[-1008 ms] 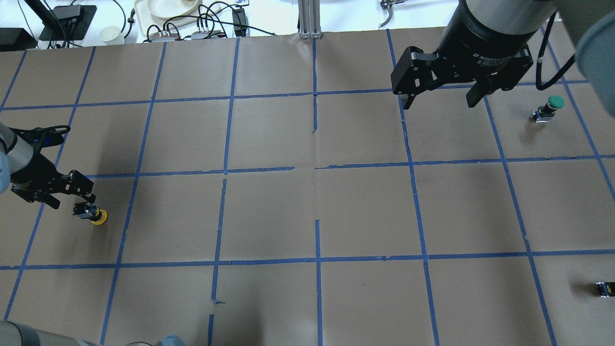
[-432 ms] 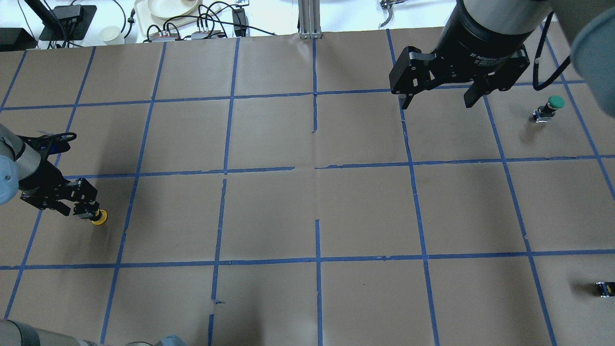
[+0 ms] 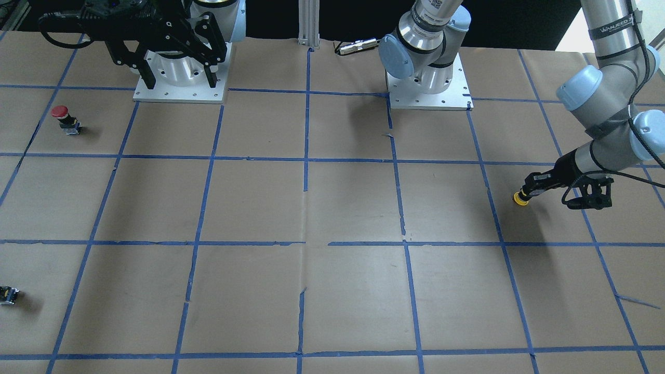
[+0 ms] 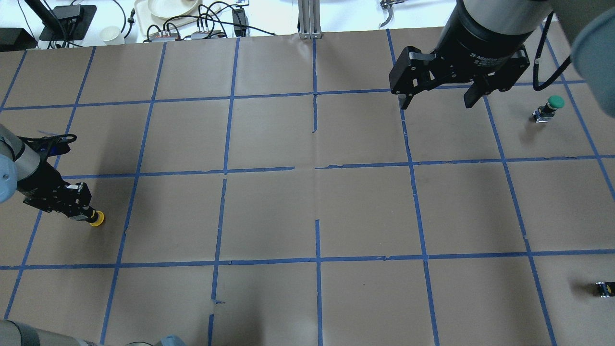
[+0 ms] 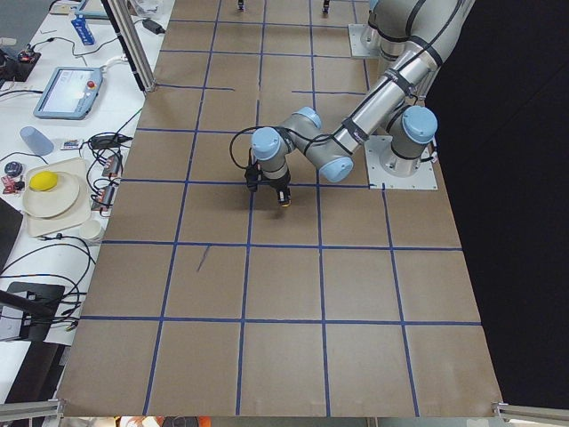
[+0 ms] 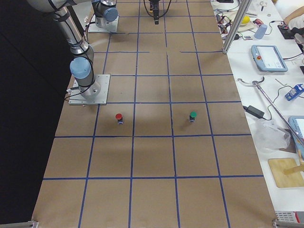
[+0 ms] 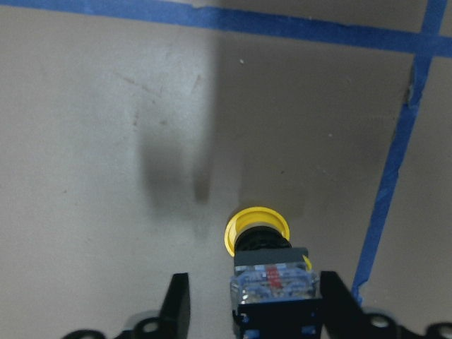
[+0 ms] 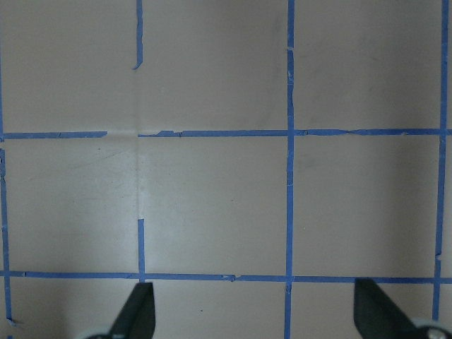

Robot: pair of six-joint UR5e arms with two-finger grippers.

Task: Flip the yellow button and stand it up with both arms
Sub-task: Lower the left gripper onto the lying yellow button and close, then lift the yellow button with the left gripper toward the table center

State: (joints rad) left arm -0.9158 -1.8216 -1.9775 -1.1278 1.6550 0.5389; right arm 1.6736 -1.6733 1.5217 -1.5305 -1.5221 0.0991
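The yellow button [image 4: 97,219] lies on its side on the brown paper at the table's left, cap pointing away from my left gripper [image 4: 84,213]. In the left wrist view the yellow cap [image 7: 258,229] points ahead and the clear block end sits between my fingers. The right finger [image 7: 337,304] is against the block and the left finger [image 7: 178,304] stands a small gap off it. The button also shows in the front view [image 3: 520,198]. My right gripper [image 4: 438,102] hangs high over the far right, open wide and empty.
A green-capped button [image 4: 552,105] stands at the far right. A red-capped button [image 3: 62,117] stands near the right arm's base. Its block [image 4: 604,288] end shows at the near right edge of the top view. Cables and dishes [image 4: 168,9] lie beyond the far edge.
My left gripper has slid forward over the button's block end and its fingers have narrowed around it. The button has barely moved. The right arm has stayed almost still.
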